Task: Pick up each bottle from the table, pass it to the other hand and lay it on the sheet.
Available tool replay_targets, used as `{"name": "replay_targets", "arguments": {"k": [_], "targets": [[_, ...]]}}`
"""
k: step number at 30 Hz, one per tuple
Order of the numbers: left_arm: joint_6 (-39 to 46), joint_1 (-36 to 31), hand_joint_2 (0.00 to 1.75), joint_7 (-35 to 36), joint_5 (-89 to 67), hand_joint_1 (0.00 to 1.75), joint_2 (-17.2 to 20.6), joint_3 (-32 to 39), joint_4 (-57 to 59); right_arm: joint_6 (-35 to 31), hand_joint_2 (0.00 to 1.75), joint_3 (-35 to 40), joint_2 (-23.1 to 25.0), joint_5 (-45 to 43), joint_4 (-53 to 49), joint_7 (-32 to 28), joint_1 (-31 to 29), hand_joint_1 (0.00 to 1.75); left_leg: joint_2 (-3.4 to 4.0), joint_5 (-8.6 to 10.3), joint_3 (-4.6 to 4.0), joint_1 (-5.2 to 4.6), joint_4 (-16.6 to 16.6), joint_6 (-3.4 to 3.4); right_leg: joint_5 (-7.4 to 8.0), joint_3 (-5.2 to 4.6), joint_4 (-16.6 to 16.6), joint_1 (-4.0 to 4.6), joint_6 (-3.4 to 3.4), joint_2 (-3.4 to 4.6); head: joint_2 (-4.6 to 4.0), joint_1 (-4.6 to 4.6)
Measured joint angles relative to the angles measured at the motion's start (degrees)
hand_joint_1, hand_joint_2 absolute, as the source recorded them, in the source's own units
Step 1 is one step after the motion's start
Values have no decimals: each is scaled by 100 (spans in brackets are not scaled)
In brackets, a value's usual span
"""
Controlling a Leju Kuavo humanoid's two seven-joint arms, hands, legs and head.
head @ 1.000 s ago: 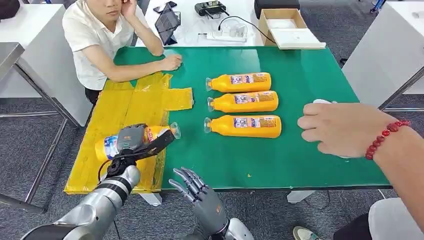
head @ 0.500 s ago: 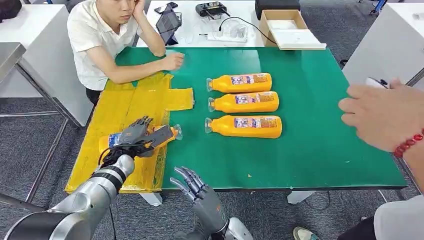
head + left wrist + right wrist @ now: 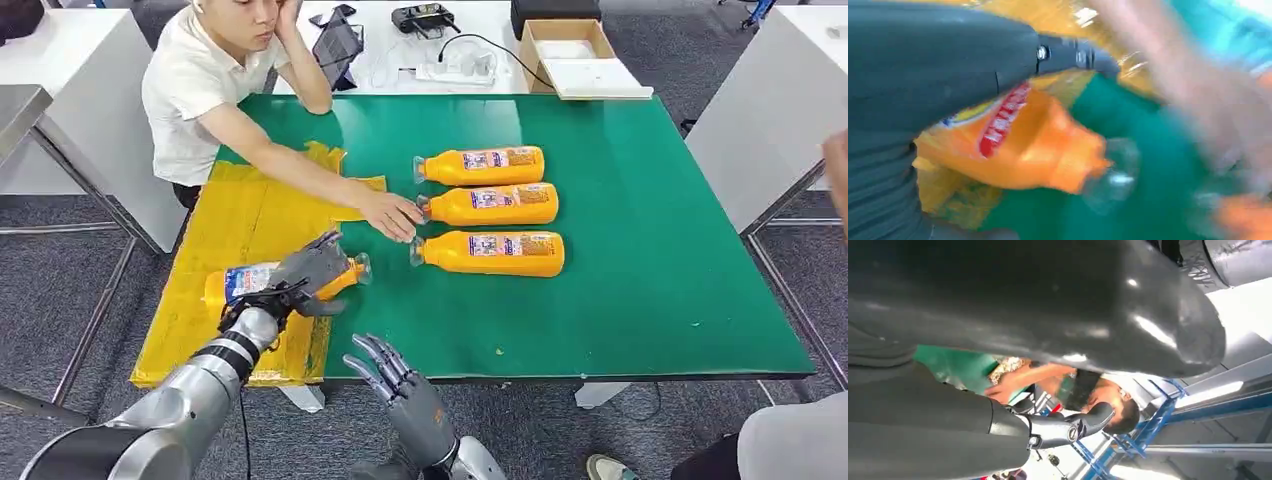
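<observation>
An orange bottle (image 3: 248,282) lies on its side on the yellow sheet (image 3: 250,215), its clear cap toward the green table. My left hand (image 3: 305,273) moves just above its neck end with the fingers stretched out, not wrapped around it. In the left wrist view the bottle (image 3: 1038,150) lies under the hand (image 3: 923,65). My right hand (image 3: 395,378) is held open in front of the table's front edge, holding nothing. Three more orange bottles (image 3: 488,164) (image 3: 490,204) (image 3: 490,252) lie in a row mid-table.
A seated person at the far left stretches a hand (image 3: 392,215) across the sheet to the caps of the bottle row. Another person stands at the right edge (image 3: 838,160). The green table (image 3: 640,300) has bare room on its right half. A cardboard box (image 3: 560,40) stands behind.
My left hand rose a little and loosened its fingers. The seated person's hand reached out to the bottle row. The other person's hand withdrew to the right.
</observation>
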Motion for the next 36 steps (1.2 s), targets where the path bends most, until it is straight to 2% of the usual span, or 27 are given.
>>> {"name": "replay_targets", "arguments": {"k": [2, 3, 8, 14, 16, 19, 21, 24, 28, 32, 36], "targets": [[-3, 195, 175, -577, 988, 0, -118, -2, -304, -164, 0, -2, -20, 41, -4, 2, 21, 0, -1, 0, -5, 0, 0, 0, 0, -1, 0, -1, 0, 0, 0, 2], [-92, 333, 175, -782, 1577, 0, -166, -13, -560, -274, 175, 2, -35, 39, -19, 0, 32, 0, 1, -1, -5, -1, 0, 0, 0, -2, 0, -1, 0, 0, 0, 2], [-764, 1144, 175, -858, 4417, 0, -273, -440, -2130, -542, 175, 153, -157, -212, -311, 0, 76, 0, 1, -2, -17, -1, 0, 0, -1, -16, -2, -1, 0, 1, 0, 2], [-1047, 1662, 175, -764, 5281, 0, -273, -813, -3236, -557, 175, 238, -262, -348, -620, 0, 121, 0, 2, -2, -17, 0, 0, 0, 0, -15, -2, 1, 0, 1, 0, 2], [-802, 1971, 175, -838, 5798, 0, -295, -879, -3734, -586, 175, 234, -313, -369, -824, 0, 195, 0, 10, -2, -14, 0, 0, 0, 0, -16, -2, 1, 0, 3, 0, 0], [169, 2657, 175, -1245, 5560, 0, -297, -1093, -4792, -588, 175, 127, -422, -400, -1253, 0, 414, 0, 15, -4, -19, 0, 0, 0, -2, -22, -2, 1, 0, 6, 0, 0], [498, 3102, 175, -1393, 5574, 0, -273, -1305, -5478, -588, 175, -20, -479, -323, -1506, 15, 580, 0, 7, -4, -31, 0, 0, 0, -3, -32, -3, 0, 0, 4, 0, -2], [480, 3595, 175, -1253, 6001, 0, -234, -1609, -6190, -590, 175, -394, -571, 417, -1742, 298, 770, 0, 7, -8, -35, -1, 0, 2, -4, -36, -6, -1, 0, 4, 0, 0], [867, 4069, 175, -1194, 5815, 0, -184, -1916, -6676, -594, 175, -1277, -754, 2089, -1655, 1012, 947, 0, 4, -8, -36, -8, 0, 3, -3, -35, -8, -7, 0, 3, 0, -2], [1194, 4312, 175, -1196, 5584, 0, -129, -2041, -6845, -594, 175, -2081, -866, 2440, -1377, 1107, 907, 0, -2, -3, -35, -8, 0, 7, 4, -28, -9, -7, 6, 1, 0, 2], [1717, 4460, 175, -1205, 5143, 0, -87, -2061, -6917, -597, 175, -2856, -909, 3547, -958, 1364, 648, 0, 1, 3, -30, -6, 0, 9, 8, -28, -9, -5, 9, 2, 0, 0]]}}
